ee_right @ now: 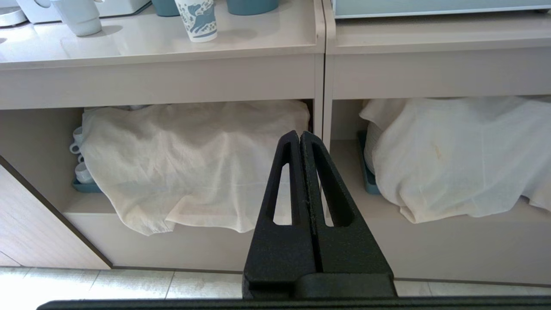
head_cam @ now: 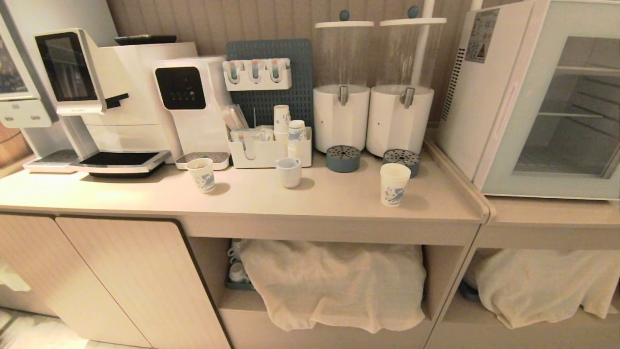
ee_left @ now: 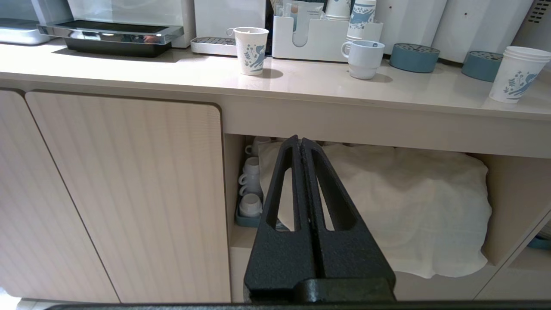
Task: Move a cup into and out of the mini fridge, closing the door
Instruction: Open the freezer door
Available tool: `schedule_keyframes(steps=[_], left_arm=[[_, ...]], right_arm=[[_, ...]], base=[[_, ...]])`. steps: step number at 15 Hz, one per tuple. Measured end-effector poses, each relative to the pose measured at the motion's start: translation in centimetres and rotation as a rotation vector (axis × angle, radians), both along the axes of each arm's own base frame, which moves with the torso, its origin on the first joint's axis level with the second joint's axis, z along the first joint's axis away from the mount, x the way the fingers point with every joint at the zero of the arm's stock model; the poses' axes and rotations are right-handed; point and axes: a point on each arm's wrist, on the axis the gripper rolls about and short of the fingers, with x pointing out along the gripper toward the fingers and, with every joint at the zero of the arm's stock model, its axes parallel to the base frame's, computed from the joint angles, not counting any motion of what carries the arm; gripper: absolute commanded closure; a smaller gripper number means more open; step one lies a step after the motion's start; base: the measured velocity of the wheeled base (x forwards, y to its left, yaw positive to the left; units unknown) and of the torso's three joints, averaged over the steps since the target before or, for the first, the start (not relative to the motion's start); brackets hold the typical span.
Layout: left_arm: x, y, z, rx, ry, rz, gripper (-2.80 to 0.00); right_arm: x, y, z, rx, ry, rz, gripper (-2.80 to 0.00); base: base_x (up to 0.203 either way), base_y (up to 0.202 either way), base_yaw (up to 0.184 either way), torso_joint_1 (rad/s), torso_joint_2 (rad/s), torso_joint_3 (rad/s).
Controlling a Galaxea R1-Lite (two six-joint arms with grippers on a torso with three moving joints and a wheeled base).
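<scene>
the left gripper (ee_left: 301, 144) and right gripper (ee_right: 300, 137) hang low before the counter's open shelves, both pinched closed and empty. the cup (head_cam: 394, 183) stands near the counter's right front corner, beside the mini fridge (head_cam: 489, 97), whose door (head_cam: 513, 145) looks closed. risk: a hard grasp could crush or tip the light paper cup.

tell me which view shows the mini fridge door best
The head view: the door shows almost whole, shut, with wire shelves behind its glass. The right wrist view catches only its bottom edge; the left wrist view shows none of it.
</scene>
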Motion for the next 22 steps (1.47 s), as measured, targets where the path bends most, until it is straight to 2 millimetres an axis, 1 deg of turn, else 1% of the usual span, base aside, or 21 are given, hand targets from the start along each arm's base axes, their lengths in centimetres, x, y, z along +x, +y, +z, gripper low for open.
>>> schedule_keyframes(steps=[4,6,22], left_arm=[[0.00,0.00,-0.02,0.008,0.001,0.000,0.00],[0.00,0.00,-0.03,0.008,0.003,-0.001,0.00],[0.01,0.00,-0.04,0.009,0.004,0.001,0.00]], right_arm=[[-0.01,0.00,0.02,0.000,-0.001,0.001,0.00],[-0.01,0.00,0.03,0.000,-0.001,0.000,0.00],[-0.01,0.00,0.00,-0.001,0.001,0.001,0.00]], base=[[0.000,0.000,0.000,0.000,0.00,0.000],[0.006,-0.081,0.007,0.004,0.00,0.004],[0.000,-0.192,0.000,0.003,0.00,0.002]])
